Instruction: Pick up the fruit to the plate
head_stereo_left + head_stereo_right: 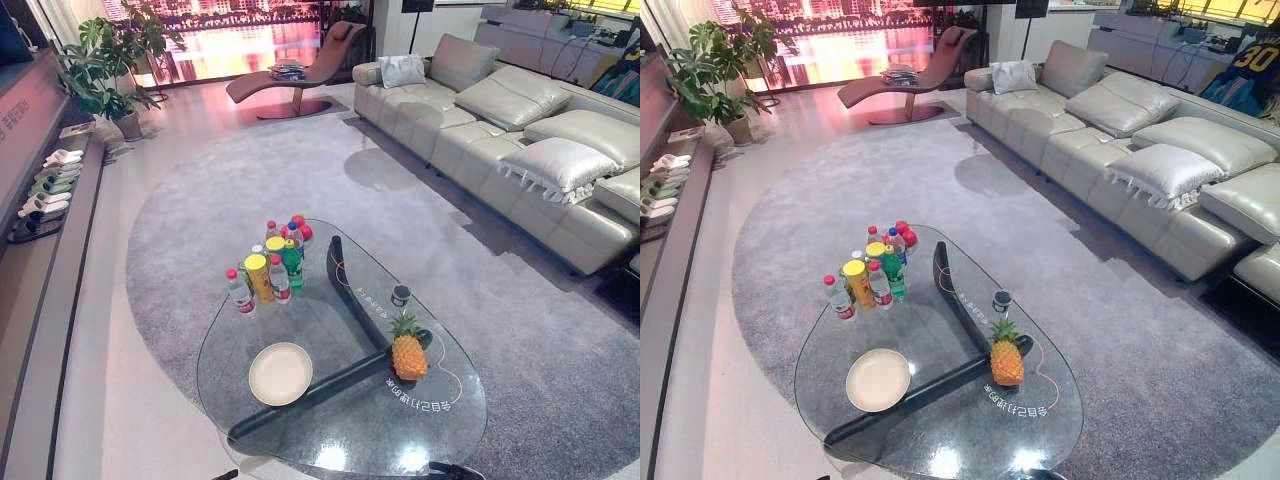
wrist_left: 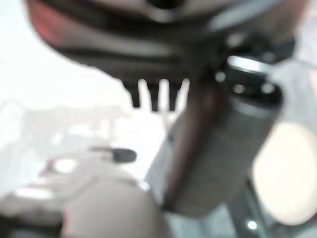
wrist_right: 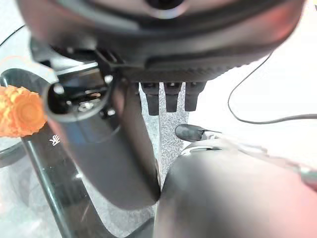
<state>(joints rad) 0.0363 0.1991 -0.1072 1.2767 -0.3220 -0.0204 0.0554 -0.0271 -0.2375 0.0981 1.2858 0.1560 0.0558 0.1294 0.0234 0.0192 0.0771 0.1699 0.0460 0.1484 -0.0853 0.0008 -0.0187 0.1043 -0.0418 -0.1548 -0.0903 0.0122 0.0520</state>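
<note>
Left hand: fingers relaxed, apart from the thumb, empty; one.
Bottles and cans: packed upright at the worktop's far left, likely to leave the near side free; roughly eight, exact count unclear.
Plate: flat, empty, near left on the glass worktop, apparently set there to receive the fruit; one.
Small dark cup: beyond the pineapple; one.
Pineapple: on its side, crown pointing away, near right, well apart from the plate and not yet picked; it probably suits the right arm; one.
Right hand: fingers loose, apart from the thumb, empty, near the pineapple; one.
</note>
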